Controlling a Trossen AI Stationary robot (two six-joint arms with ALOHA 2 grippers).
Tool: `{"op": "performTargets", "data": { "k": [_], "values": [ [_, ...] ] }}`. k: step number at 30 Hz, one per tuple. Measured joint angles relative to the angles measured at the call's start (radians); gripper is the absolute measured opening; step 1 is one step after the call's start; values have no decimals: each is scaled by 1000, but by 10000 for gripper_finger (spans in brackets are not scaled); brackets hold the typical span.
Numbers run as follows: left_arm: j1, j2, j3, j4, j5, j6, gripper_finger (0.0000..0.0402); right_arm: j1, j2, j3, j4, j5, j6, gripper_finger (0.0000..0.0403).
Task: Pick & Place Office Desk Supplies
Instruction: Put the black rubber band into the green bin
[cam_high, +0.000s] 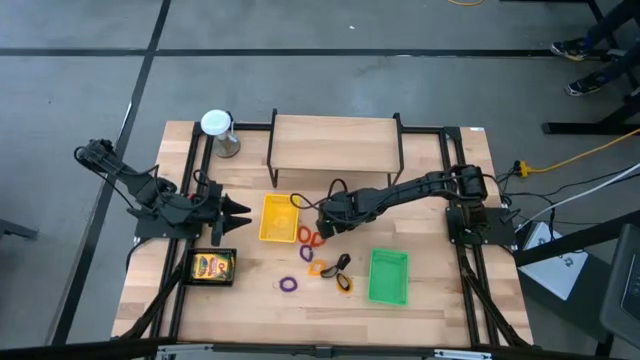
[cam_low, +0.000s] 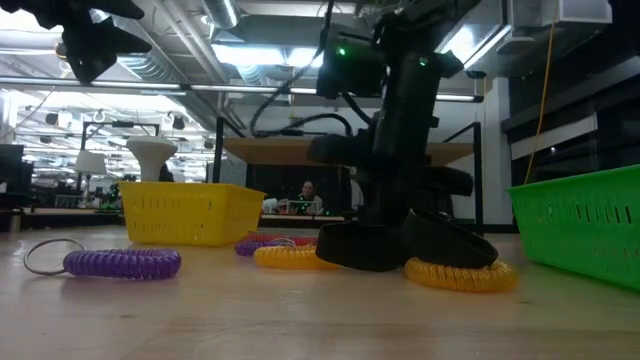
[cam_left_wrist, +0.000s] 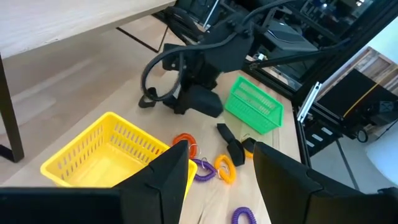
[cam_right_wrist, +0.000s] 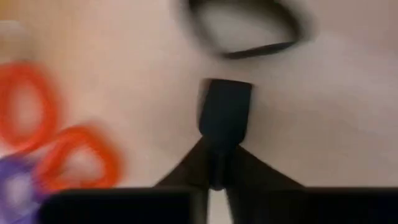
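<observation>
My right gripper (cam_high: 322, 230) reaches down beside the yellow tray (cam_high: 278, 218) and is shut on a small black clip (cam_right_wrist: 225, 109). Two orange rings (cam_right_wrist: 78, 158) lie close by it on the table, and a purple one (cam_right_wrist: 12, 186) lies beside them. Nearer the front lie a second black clip (cam_high: 343, 263), yellow-orange rings (cam_high: 318, 268) and a purple ring (cam_high: 289, 285). My left gripper (cam_high: 228, 208) hovers open at the table's left, behind the black tray (cam_high: 190, 280), which holds a yellow box (cam_high: 212, 266). My right gripper pinches one end of the black clip (cam_right_wrist: 224, 134) between its two fingertips. The fingers come from above, pointing steeply down. The rest of the clip sticks out past the tips; whether it is clear of the table cannot be told.
A green tray (cam_high: 388, 276) stands at the front right. A wooden shelf on a black frame (cam_high: 335, 145) spans the back, with a grey cylinder with a white top (cam_high: 218, 130) to its left. A black loop (cam_right_wrist: 242, 28) lies just beyond the held clip.
</observation>
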Motion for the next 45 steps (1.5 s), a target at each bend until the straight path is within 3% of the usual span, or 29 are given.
{"op": "performTargets", "data": {
  "k": [4, 9, 18, 24, 32, 36, 45],
  "values": [
    [0, 0, 0, -1, -1, 3, 175, 6, -9, 39, 1, -46, -22, 15],
    [0, 2, 0, -3, -30, 8, 175, 45, -57, 131, -17, -22, -53, 7],
    [0, 2, 0, -1, -49, 19, 175, 182, -245, 282, -162, 153, -36, 4],
    [0, 2, 1, 2, -50, 27, 175, 329, -375, 288, -349, 253, 155, 3],
    [0, 3, 1, 4, -48, 43, 175, 533, -352, 275, -614, 149, 554, 4],
    [0, 3, 1, 4, -48, 45, 175, 589, -322, 220, -587, 115, 691, 6],
    [0, 3, 1, 4, -28, 51, 175, 624, -299, -23, -304, 84, 837, 8]
  ]
}}
